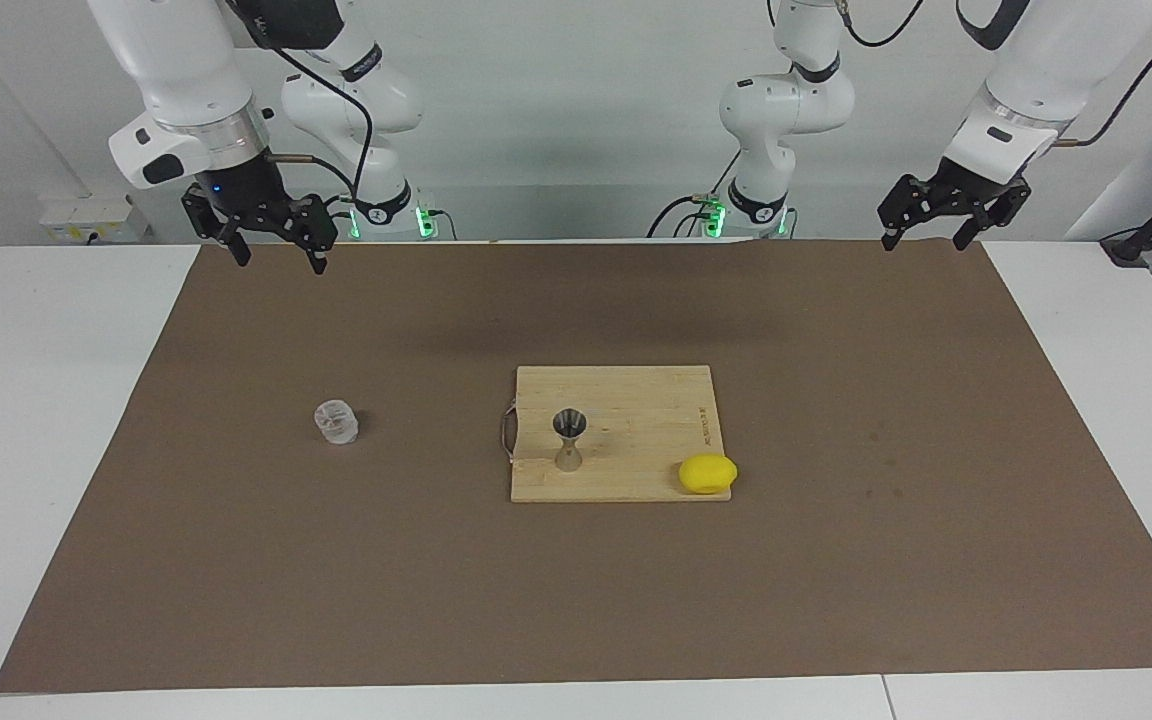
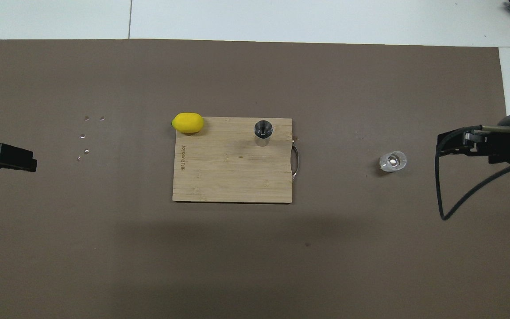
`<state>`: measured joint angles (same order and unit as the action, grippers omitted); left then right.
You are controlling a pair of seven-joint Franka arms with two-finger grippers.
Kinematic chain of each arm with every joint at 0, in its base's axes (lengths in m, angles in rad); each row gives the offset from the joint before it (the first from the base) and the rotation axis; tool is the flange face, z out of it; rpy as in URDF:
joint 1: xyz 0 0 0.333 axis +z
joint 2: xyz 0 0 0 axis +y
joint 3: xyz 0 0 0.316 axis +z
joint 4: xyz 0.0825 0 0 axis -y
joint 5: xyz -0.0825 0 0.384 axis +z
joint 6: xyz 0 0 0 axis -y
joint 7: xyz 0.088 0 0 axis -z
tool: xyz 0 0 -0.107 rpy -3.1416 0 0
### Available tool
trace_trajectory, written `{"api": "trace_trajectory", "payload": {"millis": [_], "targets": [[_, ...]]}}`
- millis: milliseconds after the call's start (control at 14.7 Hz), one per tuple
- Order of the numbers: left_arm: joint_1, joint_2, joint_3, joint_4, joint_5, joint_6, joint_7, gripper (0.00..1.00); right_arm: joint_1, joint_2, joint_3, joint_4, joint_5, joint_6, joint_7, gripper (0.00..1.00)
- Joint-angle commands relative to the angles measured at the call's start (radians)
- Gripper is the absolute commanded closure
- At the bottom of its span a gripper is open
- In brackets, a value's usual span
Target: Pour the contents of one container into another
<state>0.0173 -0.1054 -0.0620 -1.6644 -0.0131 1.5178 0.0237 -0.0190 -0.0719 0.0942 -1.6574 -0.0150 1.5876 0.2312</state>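
Right gripper (image 1: 276, 248) is held spread over the mat's (image 1: 836, 560) edge; left gripper (image 1: 926, 232) likewise. Glass (image 1: 336, 421) and jigger (image 1: 568, 438) are untouched.

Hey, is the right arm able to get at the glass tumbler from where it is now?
Probably yes. The right gripper hangs open and empty, the glass tumbler stands alone on the brown mat, and nothing lies between them.

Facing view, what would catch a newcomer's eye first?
The bright yellow lemon on a corner of the wooden cutting board mid-table. On the same board stands a metal jigger, and a small clear glass sits on the brown mat toward the right arm's end.
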Motion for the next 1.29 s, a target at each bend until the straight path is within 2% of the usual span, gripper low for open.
{"api": "trace_trajectory", "payload": {"millis": [0, 339, 543, 747, 1222], "targets": [[-0.008, -0.008, 0.008, -0.003, 0.007, -0.013, 0.001, 0.00, -0.009, -0.011, 0.004, -0.009, -0.003, -0.011, -0.024, 0.00], [-0.008, -0.008, 0.008, -0.003, 0.007, -0.013, 0.001, 0.00, -0.010, -0.020, 0.004, -0.030, -0.002, -0.008, -0.026, 0.00], [-0.008, -0.008, 0.008, -0.003, 0.005, -0.013, 0.001, 0.00, -0.016, 0.001, 0.002, -0.002, -0.003, -0.006, -0.045, 0.01], [-0.008, -0.008, 0.008, -0.003, 0.007, -0.013, 0.001, 0.00, -0.022, 0.049, 0.002, 0.077, -0.002, -0.037, -0.046, 0.02], [-0.008, -0.008, 0.008, -0.003, 0.005, -0.013, 0.001, 0.00, -0.019, 0.050, 0.002, 0.068, 0.003, -0.038, -0.046, 0.02]]}}
